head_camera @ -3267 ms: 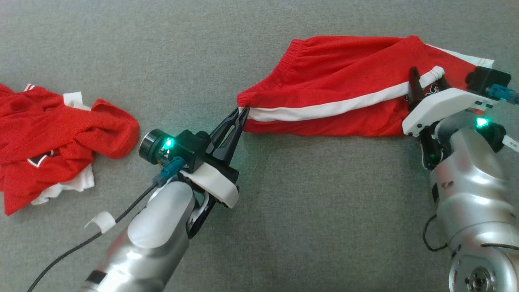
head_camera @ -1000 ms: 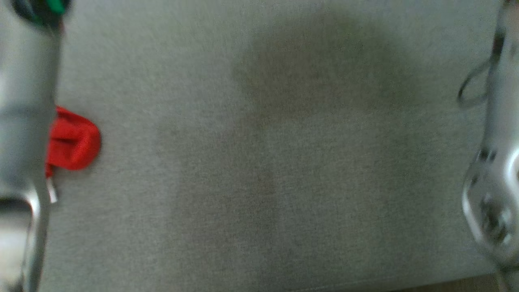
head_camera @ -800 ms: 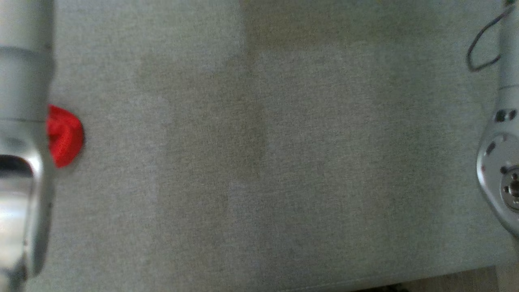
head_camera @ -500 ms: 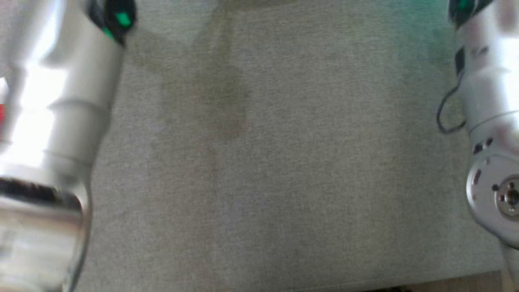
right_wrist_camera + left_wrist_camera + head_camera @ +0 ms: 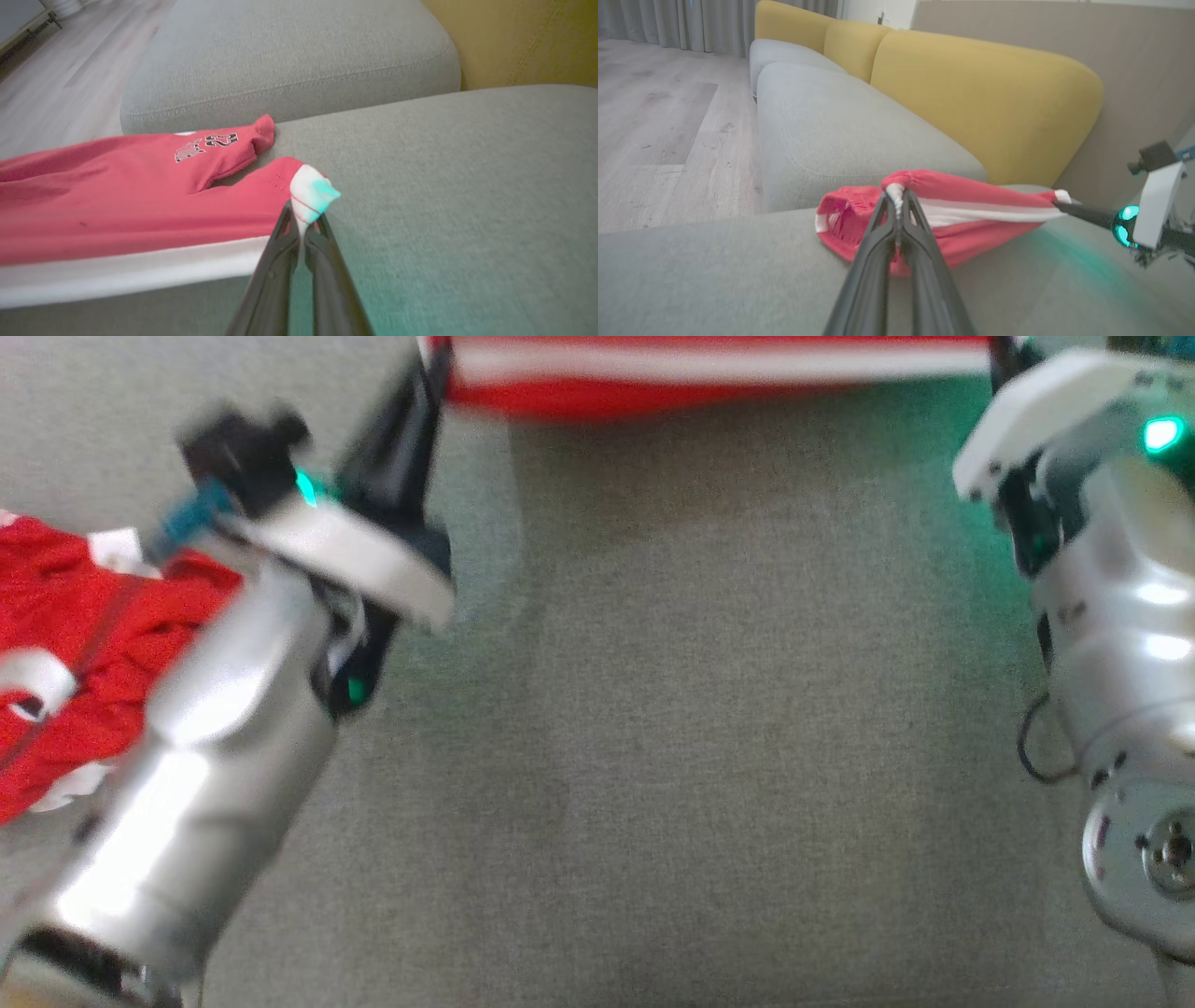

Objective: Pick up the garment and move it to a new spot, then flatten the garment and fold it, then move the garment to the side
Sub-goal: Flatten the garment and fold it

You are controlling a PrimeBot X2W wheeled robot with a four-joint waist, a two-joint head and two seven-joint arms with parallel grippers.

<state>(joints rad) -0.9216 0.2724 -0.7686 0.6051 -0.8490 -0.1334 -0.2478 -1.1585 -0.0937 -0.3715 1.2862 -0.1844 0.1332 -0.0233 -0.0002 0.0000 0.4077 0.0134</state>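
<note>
The garment [image 5: 971, 219] is a pair of red shorts with a white side stripe, stretched out low over the grey sofa seat [image 5: 700, 709]. My left gripper [image 5: 896, 198] is shut on its gathered waistband. At the other end, my right gripper [image 5: 303, 221] is shut on the white hem corner. In the right wrist view the garment [image 5: 117, 196] spreads to the left, showing a printed number. In the head view its lower edge [image 5: 709, 373] runs along the top, with the left gripper [image 5: 432, 369] at its left end.
A second red garment [image 5: 56, 616] lies crumpled at the left, partly behind my left forearm. Yellow back cushions [image 5: 980, 93] rise behind the seat. Another grey seat cushion [image 5: 840, 126] adjoins it, and a wooden floor [image 5: 654, 116] lies beyond.
The head camera has swung: a second ago it showed bare seat and forearms, now the garment's edge and both wrists. Both grippers still hold the garment's two ends.
</note>
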